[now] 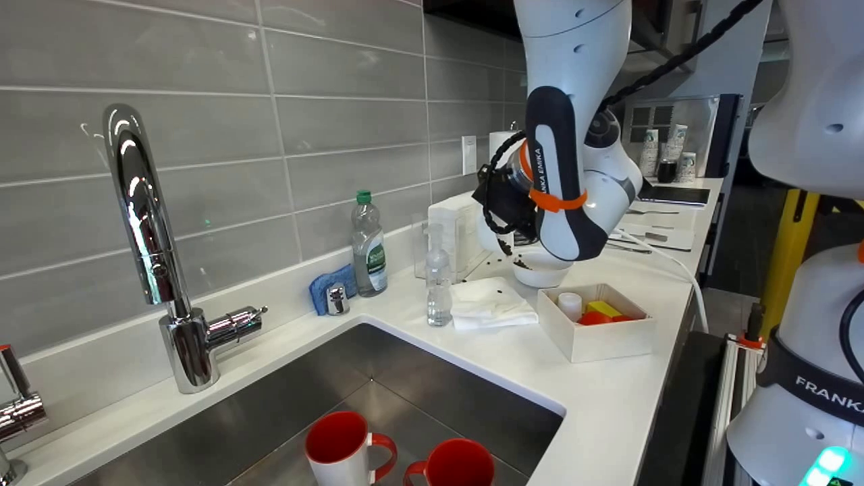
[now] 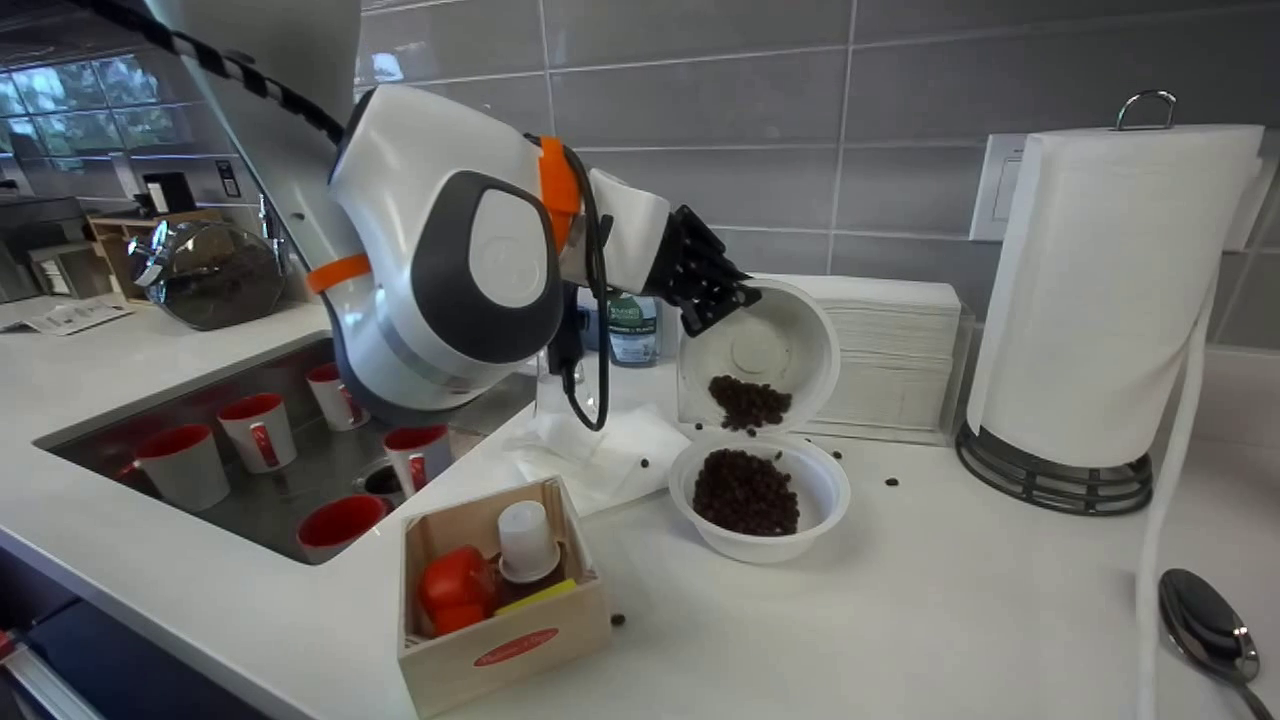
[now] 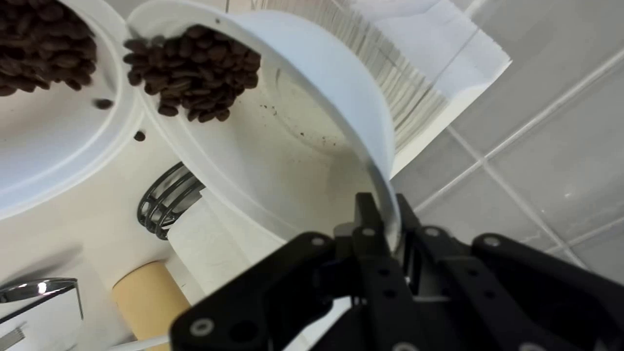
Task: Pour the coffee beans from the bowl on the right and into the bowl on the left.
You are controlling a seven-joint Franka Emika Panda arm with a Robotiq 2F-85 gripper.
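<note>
My gripper [image 3: 385, 209] is shut on the rim of a white bowl [image 3: 302, 180]. In an exterior view, the gripper [image 2: 748, 297] holds this raised bowl [image 2: 805, 345] steeply tilted, opening toward the lower bowl. A heap of dark coffee beans [image 2: 748, 402] lies at its low edge; it also shows in the wrist view [image 3: 195, 73]. The other white bowl [image 2: 832, 500] stands upright on the counter just below, holding many beans [image 2: 745, 492]. In the other exterior view, the lower bowl [image 1: 543, 275] is partly behind the arm, and the fingertips are hidden.
Loose beans [image 2: 891, 482] lie on the counter. A wooden box [image 2: 560, 640] stands near the lower bowl. A napkin stack [image 2: 890, 350] is behind the bowls, a paper towel roll [image 2: 1110, 300] beside. A soap bottle [image 1: 370, 253] and sink [image 1: 466, 378] with red-white mugs are nearby.
</note>
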